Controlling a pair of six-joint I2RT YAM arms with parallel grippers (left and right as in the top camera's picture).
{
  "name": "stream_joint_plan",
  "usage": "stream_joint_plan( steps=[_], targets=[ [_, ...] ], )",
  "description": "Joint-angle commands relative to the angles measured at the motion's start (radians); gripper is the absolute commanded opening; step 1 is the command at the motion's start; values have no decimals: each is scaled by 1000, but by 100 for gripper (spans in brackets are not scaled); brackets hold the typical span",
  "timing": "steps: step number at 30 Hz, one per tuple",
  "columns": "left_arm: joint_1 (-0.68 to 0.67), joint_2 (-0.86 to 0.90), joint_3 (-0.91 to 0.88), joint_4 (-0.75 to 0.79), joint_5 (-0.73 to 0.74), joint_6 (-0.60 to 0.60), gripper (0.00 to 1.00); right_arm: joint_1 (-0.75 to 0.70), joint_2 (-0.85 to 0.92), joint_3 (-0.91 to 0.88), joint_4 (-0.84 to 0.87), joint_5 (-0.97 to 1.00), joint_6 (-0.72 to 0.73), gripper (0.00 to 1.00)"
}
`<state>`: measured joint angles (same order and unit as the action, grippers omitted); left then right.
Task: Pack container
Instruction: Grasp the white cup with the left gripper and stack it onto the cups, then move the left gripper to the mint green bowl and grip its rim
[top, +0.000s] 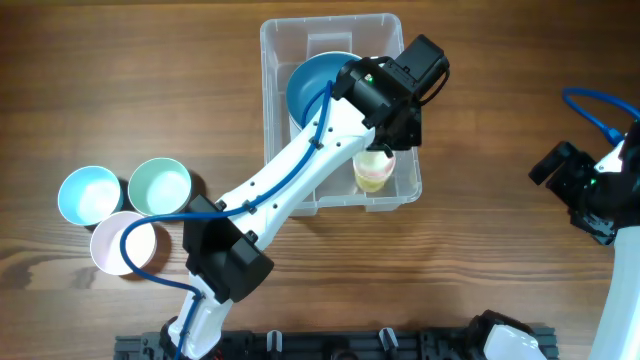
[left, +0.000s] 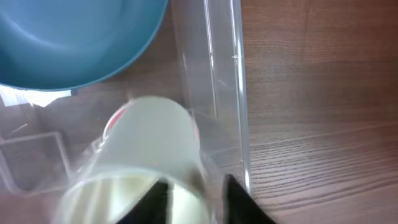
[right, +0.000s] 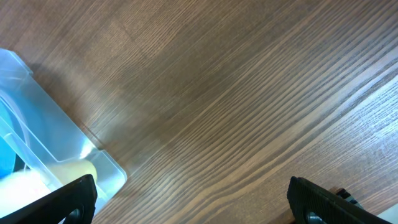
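The clear rectangular container (top: 395, 30) stands at the table's back centre, and its corner also shows in the right wrist view (right: 93, 155). A blue bowl (top: 310, 85) lies inside it. A cream cup (top: 372, 172) sits in its front right corner, close up in the left wrist view (left: 146, 149). My left gripper (left: 196, 199) reaches into the container. One finger is inside the cup and one outside, astride its rim, with a visible gap, so it is partly open. My right gripper (right: 186, 202) is wide open and empty over bare table, right of the container.
Three small cups stand at the front left: light blue (top: 88, 193), mint green (top: 160, 185) and pink (top: 125, 243). The left arm stretches diagonally from the front edge to the container. The right arm (top: 600, 190) stays at the far right.
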<state>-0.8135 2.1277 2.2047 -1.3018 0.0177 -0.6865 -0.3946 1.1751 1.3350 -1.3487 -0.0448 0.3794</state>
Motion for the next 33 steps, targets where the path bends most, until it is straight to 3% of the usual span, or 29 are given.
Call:
stream_joint_plan(
  steps=[1, 3, 9, 13, 16, 20, 24, 33],
  targets=[
    [-6, 6, -2, -16, 28, -6, 48, -4, 4, -2, -1, -9, -12, 100],
    [-6, 6, -2, -29, 27, -6, 54, -4, 4, -2, 0, -9, -13, 100],
    [40, -17, -2, -105, -109, -3, 55, -4, 4, -2, -1, -9, -13, 100],
    [237, -124, -2, -239, -228, -33, 58, -4, 4, -2, -1, -9, -13, 100],
    [439, -203, -2, -344, -229, -50, 65, -4, 4, -2, 2, -9, -13, 100],
    [664, -235, -43, -383, -218, -78, 63, -4, 4, -2, 2, -9, -13, 100],
    [818, -235, -206, -309, -217, -81, 64, -4, 4, -2, 2, -9, -13, 100],
    [845, -235, -686, 27, -198, -80, 69, -4, 4, -2, -5, -9, -13, 100]
  ],
)
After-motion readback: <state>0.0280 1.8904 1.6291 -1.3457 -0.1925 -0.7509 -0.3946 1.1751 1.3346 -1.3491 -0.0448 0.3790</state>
